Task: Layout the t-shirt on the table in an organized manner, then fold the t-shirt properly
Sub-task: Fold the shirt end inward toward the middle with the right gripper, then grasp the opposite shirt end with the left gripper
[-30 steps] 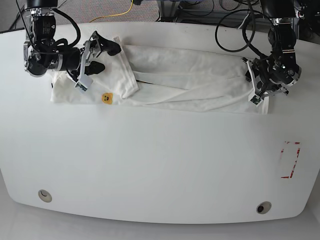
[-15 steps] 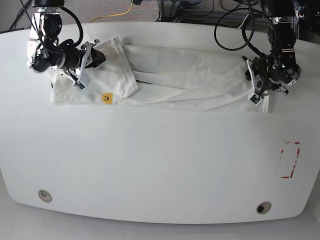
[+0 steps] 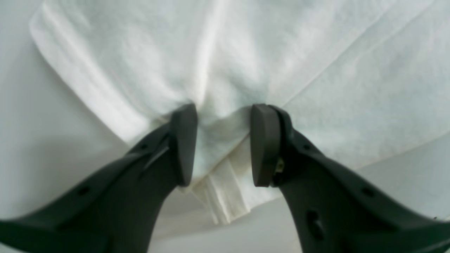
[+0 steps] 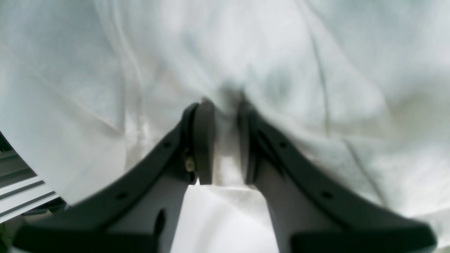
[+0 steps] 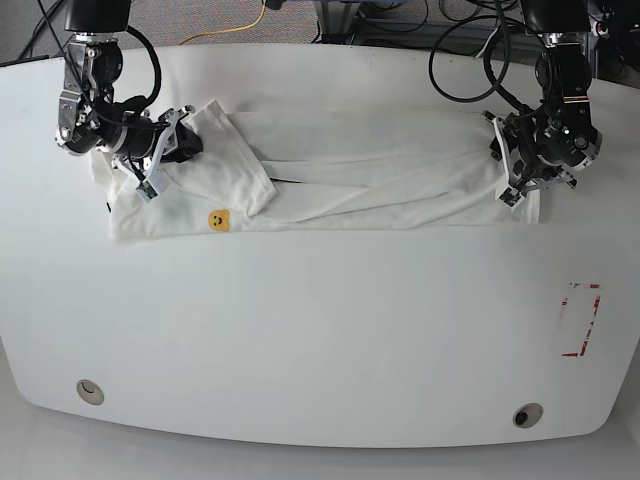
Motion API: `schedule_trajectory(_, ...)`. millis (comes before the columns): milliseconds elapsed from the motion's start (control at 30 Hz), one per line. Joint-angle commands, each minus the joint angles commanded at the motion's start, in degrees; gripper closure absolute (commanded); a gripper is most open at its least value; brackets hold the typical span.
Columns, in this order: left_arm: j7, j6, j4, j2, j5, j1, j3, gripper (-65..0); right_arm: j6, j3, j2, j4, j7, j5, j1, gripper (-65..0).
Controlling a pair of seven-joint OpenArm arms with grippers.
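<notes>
Table [image 5: 320, 330]: white top with curved edges, bearing two round holes near the front edge and a red-outlined rectangle mark [image 5: 582, 320] near the right edge. T-shirt [image 5: 340, 180]: white, lying stretched sideways along the back edge, small yellow print showing.

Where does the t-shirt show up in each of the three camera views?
Base view: the t-shirt lies stretched across the far part of the table, between both arms.
Left wrist view: white cloth fills the upper picture, bunched between the left pincer tips.
Right wrist view: cloth fills most of the picture, with the right pincer pinching a fold.
Shared landmark: the shirt's white cloth.
</notes>
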Motion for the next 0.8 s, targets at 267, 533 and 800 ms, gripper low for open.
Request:
schedule_trajectory(267, 4.0, 0.0, 6.9, -0.1, -4.9, 0.0, -1.4, -24.0, 0.0, 0.2, 0.1, 0.1, -0.1, 0.1, 0.1, -13.0)
schedule_trajectory(533, 9.8, 0.0, 9.8, 0.0, -15.8, -2.6, -11.8, -24.2, 0.0, 0.1, -0.4, 0.1, -0.1, 0.1, 0.0, -13.0)
schedule_trajectory(800, 11.1, 0.0, 3.1, -0.2, -25.0, -3.9, -22.6, -24.3, 0.0, 0.1, -0.4, 0.1, -0.1, 0.2, -0.2, -13.0)
